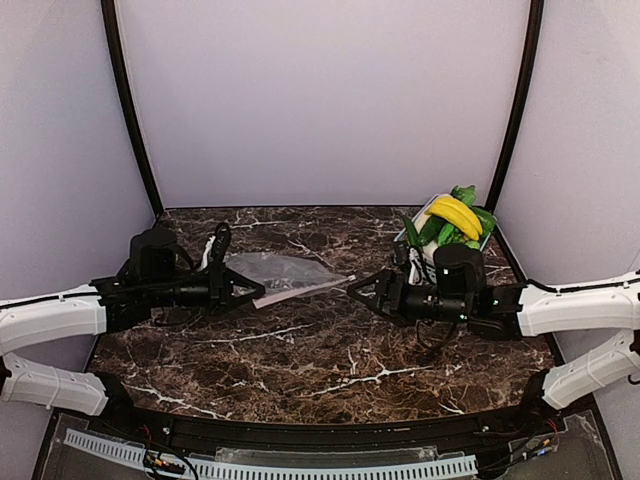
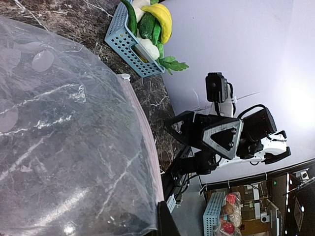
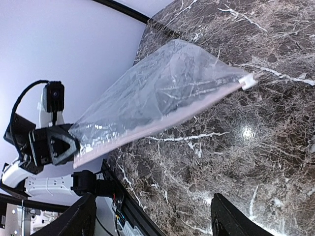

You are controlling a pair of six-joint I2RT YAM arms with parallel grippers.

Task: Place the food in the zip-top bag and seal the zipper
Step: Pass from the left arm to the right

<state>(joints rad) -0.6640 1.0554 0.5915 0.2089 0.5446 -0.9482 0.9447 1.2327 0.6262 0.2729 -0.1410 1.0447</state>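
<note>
A clear, spotted bag (image 1: 285,272) lies limp on the table (image 1: 320,350). One end is raised off the marble, pinched in the left gripper (image 1: 255,292), whose jaws are pressed together on the film. The pink zipper (image 3: 162,119) runs from beside that grip along the bag's edge towards the right gripper (image 1: 356,289) and ends in a small white slider tab (image 3: 248,81). Whether the mouth is open or sealed cannot be told.

The right gripper points at the tab end from just beyond it, without touching. Its jaws are spread wide and hold nothing. Behind it, on the side away from the bag, the food (image 1: 455,215) is heaped in a perforated basket (image 2: 127,46): yellow bananas over green and white pieces. None appears to be in the bag.

The bag looks very light, thin and slippery, so it will likely crumple, sag and slide on the polished stone rather than hold any shape. The zipper strip is probably its stiffest part and the surest hold. A grip on one lip near the tab, against the left pinch, should pull the mouth taut.
</note>
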